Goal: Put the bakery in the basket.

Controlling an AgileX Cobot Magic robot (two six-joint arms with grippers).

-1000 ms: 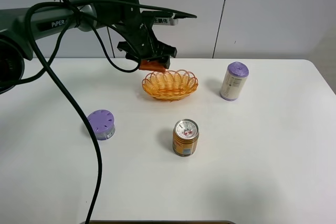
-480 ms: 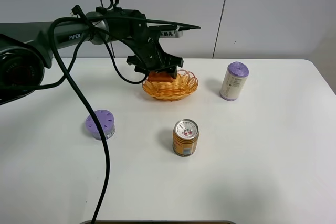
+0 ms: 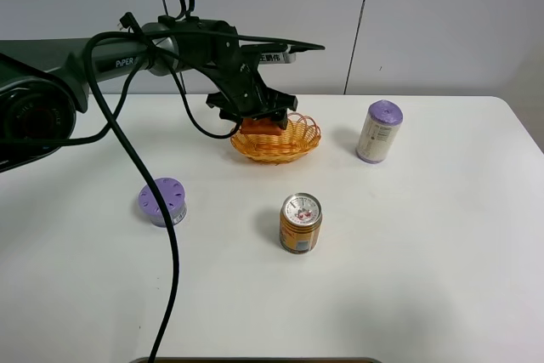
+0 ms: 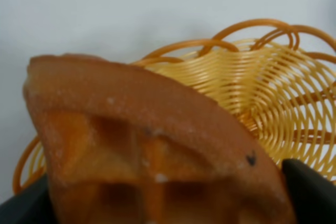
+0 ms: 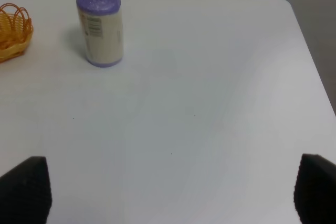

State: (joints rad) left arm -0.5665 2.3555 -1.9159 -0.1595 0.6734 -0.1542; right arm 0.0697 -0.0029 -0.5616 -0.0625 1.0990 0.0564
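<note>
Orange-brown and grid-stamped, the bakery (image 3: pixel 262 123) sits clamped between the two fingers of the left pincer (image 3: pixel 258 116), which is closed tight on it. It is held over the inside of the basket (image 3: pixel 299 144), directly beneath the pincer. Whether the wedge already touches the wicker cannot be told, since the dark fingers cover most of it in the high view. In the left wrist view the bakery (image 4: pixel 147 145) fills the foreground, its lower part cut off by the frame edge and blurred. The basket's (image 4: pixel 273 98) looped weave spreads just behind it.

On the worktop (image 3: pixel 425 278), an orange drink can (image 3: pixel 300 224) stands upright well clear of the left pincer, towards the front edge. A purple-topped white canister (image 3: pixel 378 132) stands upright beyond the basket on the far side from this arm. A low purple disc (image 3: pixel 162 201) lies under the arm's run, near its black cable (image 3: pixel 161 261).

The right pincer (image 5: pixel 168 190) is spread wide and holds nothing. Only its dark fingertips show, above bare worktop, with the canister (image 5: pixel 100 27) ahead of it. The high view does not show it.
</note>
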